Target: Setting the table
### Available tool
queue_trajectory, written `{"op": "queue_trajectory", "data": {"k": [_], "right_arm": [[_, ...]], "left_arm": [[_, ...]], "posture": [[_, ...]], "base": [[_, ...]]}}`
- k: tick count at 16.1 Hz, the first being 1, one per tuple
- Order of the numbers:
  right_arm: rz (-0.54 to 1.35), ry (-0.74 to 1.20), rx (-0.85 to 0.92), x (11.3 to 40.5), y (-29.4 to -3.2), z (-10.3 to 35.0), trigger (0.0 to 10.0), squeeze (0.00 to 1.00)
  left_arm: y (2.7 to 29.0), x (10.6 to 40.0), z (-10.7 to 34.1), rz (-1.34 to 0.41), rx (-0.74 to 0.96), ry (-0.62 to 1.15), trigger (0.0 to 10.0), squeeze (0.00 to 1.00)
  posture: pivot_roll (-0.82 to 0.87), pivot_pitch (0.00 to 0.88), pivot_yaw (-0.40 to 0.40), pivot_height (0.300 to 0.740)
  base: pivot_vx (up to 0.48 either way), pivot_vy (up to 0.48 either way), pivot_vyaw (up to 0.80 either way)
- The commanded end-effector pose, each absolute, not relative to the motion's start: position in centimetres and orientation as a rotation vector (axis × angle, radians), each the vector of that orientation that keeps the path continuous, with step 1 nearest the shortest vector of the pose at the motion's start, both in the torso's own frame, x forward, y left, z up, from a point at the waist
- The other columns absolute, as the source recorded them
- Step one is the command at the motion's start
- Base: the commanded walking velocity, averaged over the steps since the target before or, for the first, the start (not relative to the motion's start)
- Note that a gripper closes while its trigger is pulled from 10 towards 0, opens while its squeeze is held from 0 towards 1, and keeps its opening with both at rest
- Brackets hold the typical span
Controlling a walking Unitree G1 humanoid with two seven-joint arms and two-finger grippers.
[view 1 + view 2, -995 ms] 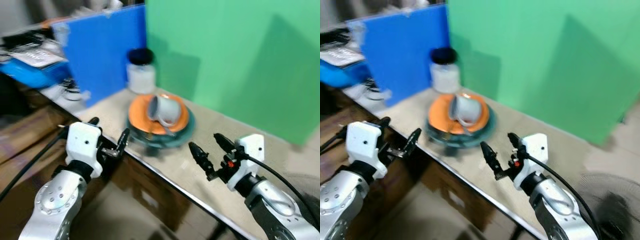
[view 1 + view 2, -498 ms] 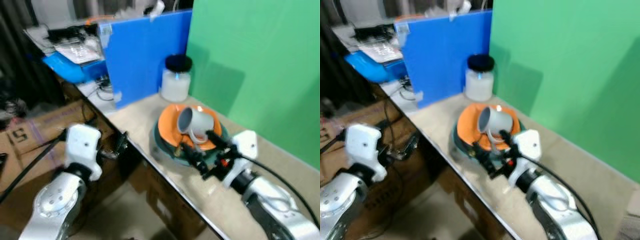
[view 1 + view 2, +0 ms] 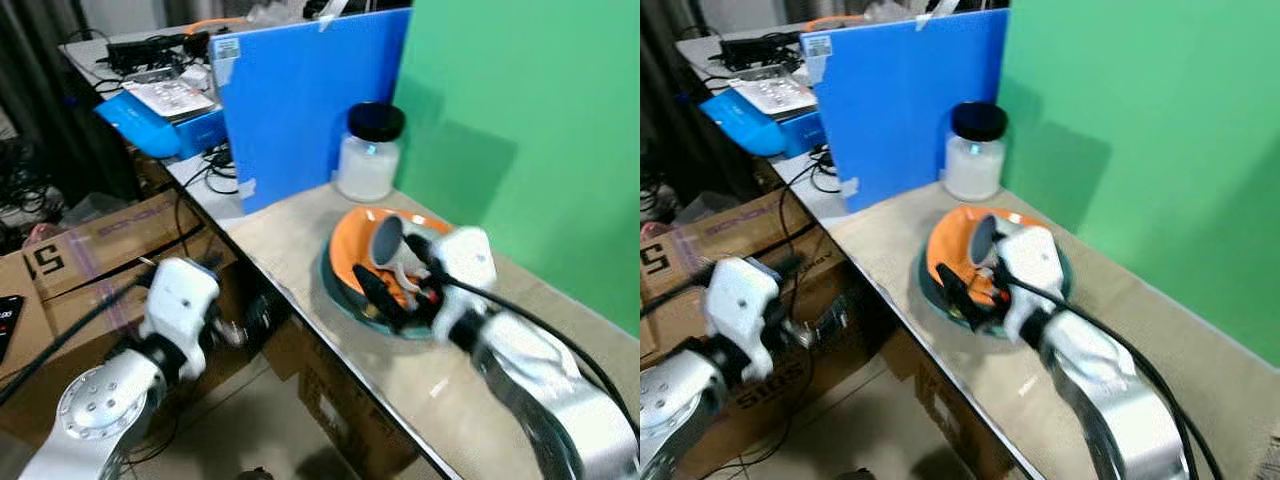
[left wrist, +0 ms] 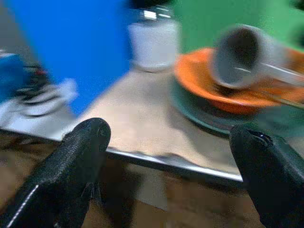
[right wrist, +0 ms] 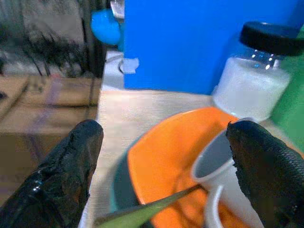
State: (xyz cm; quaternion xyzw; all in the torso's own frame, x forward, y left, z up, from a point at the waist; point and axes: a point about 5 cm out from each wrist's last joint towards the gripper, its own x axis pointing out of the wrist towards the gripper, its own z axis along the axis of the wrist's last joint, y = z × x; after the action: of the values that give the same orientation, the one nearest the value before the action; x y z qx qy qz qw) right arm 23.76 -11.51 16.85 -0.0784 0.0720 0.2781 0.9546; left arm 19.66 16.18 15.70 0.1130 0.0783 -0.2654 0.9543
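We see a stack of tableware near the front edge of the desk: a dark teal plate at the bottom, an orange dish on it, and a grey mug lying on its side in the dish, its mouth turned toward the front left of the desk. The right wrist view adds what the head views blur: a thin metal utensil lying across the orange dish under the mug, and the mug's white handle. The left wrist view shows the same stack from the desk's front edge, the mug's dark inside facing the camera and the utensil's handle running out over the dish.

Behind the stack stands a frosted jar with a black lid, against the green backdrop and just beside the blue board.

The right gripper is over the stack, its white wrist block just beside the mug. Its black jaws stand apart, released, one low over the plate's near rim and the other up by the mug; in its wrist view they flank the dish and grip nothing.

The left gripper hangs in front of the desk edge, beside a cardboard box. Its jaws are spread wide in its wrist view, holding nothing.
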Motion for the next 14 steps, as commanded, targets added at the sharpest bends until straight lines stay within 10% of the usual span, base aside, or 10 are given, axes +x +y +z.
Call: {"op": "queue_trajectory", "data": {"k": [1,2,3,9,12,14], "right_arm": [[0.537,0.178,-0.214,24.1,-11.6,16.6,10.0,1.0],[0.524,0.195,-0.239,24.4,-11.5,16.6,10.0,0.73],[0.518,0.203,-0.26,24.6,-11.3,16.7,10.0,0.0],[0.443,0.314,-0.413,26.4,-10.2,15.8,10.0,0.0],[0.377,0.381,-0.503,26.9,-10.6,15.4,4.5,0.0],[0.37,0.39,-0.514,27.0,-10.5,15.3,3.9,0.0]], "left_arm": [[15.8,19.2,15.9,-0.593,0.224,0.167,10.0,0.0],[15.8,19.1,15.8,-0.621,0.227,0.177,10.0,0.0],[15.7,19.1,15.7,-0.64,0.225,0.185,10.0,0.0],[15.0,19.4,15.6,-0.762,0.215,0.209,10.0,0.0],[14.9,19.3,15.3,-0.773,0.212,0.21,10.0,0.0],[14.9,19.2,15.3,-0.774,0.213,0.21,10.0,0.0]], "posture": [[0.22,0.0,-0.009,0.74],[0.22,0.0,-0.01,0.74],[0.22,0.0,-0.008,0.74],[0.21,0.0,-0.007,0.74],[0.21,0.0,-0.01,0.74],[0.21,0.0,-0.011,0.74]], "base": [[0.0,0.0,0.0],[0.0,0.0,0.0],[0.0,0.0,0.0],[0.0,0.0,0.0],[0.0,0.0,0.0],[0.0,0.0,0.0]]}}
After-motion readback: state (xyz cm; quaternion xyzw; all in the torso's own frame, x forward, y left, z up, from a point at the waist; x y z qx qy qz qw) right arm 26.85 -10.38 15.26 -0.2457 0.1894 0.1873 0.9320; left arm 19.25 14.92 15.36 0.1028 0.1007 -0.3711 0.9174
